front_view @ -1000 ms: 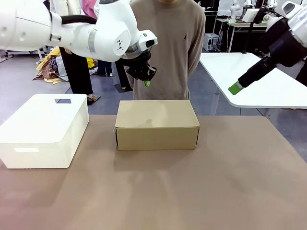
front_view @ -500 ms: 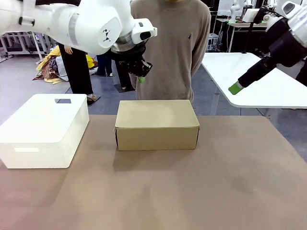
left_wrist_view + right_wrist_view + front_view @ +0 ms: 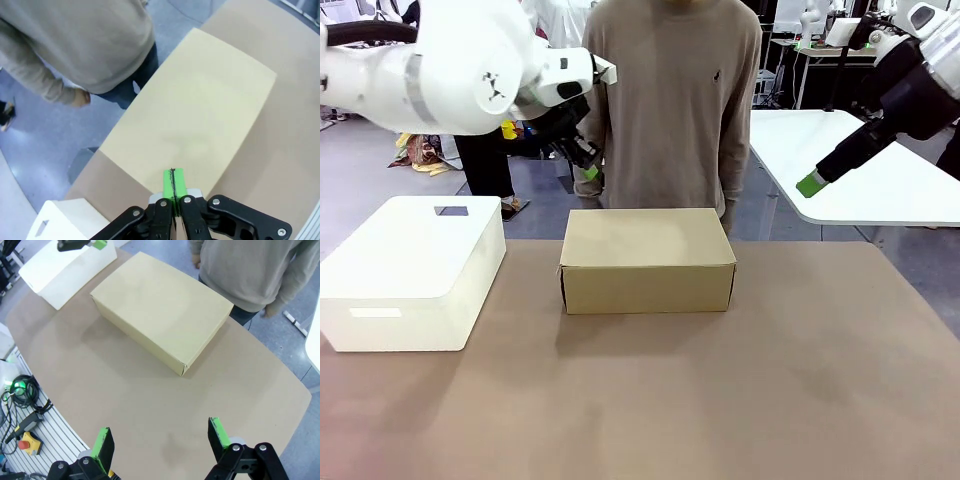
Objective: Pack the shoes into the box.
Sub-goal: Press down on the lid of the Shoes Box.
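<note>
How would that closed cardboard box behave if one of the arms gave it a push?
The cardboard box would probably slide rather than tip: it sits low and wide, flat on the smooth brown table. It is thin cardboard, so likely light, and its walls might dent under a hard poke. With the lid shut, what is inside cannot be seen, so its real weight is uncertain.

A: The box (image 3: 647, 260) is of a plain tan cardboard colour, without any print. The table (image 3: 720, 400) under it is a dull brown, a little darker than the box.

B: And the bin (image 3: 410, 272) beside it is white all over. The person (image 3: 675, 100) wears a beige sweater with one small dark mark on the chest.

A: Both arms are white. The left gripper (image 3: 588, 171) is black with bright green pads, and the right gripper (image 3: 812, 184) has the same black and green.

B: The floor (image 3: 535, 190) behind is grey-blue
</note>
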Robot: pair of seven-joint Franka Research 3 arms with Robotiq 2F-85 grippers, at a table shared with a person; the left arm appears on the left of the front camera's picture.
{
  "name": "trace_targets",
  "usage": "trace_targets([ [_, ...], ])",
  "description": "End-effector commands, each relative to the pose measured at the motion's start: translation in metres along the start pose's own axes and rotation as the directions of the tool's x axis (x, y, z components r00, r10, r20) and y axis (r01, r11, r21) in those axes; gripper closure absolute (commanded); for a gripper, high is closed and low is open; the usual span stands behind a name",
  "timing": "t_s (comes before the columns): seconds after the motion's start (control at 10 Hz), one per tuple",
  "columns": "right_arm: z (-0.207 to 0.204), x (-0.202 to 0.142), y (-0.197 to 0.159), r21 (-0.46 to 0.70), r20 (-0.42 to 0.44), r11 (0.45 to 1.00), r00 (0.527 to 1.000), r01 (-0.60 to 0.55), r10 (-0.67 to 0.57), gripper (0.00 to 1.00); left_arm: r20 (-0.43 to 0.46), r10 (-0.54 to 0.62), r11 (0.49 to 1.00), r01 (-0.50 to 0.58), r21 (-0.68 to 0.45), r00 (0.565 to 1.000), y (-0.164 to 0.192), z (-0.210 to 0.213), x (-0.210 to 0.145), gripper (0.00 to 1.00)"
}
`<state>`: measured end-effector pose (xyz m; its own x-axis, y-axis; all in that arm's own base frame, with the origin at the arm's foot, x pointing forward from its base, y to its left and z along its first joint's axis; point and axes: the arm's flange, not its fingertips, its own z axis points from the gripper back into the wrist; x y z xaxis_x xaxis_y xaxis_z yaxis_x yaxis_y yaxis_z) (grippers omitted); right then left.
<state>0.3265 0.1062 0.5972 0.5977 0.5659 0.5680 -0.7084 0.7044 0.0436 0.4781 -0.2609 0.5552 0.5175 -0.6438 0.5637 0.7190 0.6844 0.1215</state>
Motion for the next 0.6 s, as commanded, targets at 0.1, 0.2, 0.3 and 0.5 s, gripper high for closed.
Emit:
trace_targets([
  [0.1,0.0,0.0,-0.001,-0.013,-0.005,1.0,1.0,-0.004,0.004,0.0,-0.048,-0.114,0.989,0.109,-0.095,0.992,0.016,0.021,-0.015,1.0],
  [0.2,0.0,0.0,-0.001,-0.013,-0.005,1.0,1.0,-0.004,0.004,0.0,-0.062,-0.145,0.983,0.137,-0.12,0.987,0.014,0.027,-0.018,0.82],
  [0.3,0.0,0.0,-0.001,-0.013,-0.005,1.0,1.0,-0.004,0.004,0.0,-0.044,-0.191,0.971,0.182,-0.154,0.981,0.009,0.035,-0.018,0.63],
  [0.5,0.0,0.0,-0.001,-0.013,-0.005,1.0,1.0,-0.004,0.004,0.0,-0.018,-0.218,0.962,0.211,-0.175,0.976,0.002,0.047,-0.021,0.24],
])
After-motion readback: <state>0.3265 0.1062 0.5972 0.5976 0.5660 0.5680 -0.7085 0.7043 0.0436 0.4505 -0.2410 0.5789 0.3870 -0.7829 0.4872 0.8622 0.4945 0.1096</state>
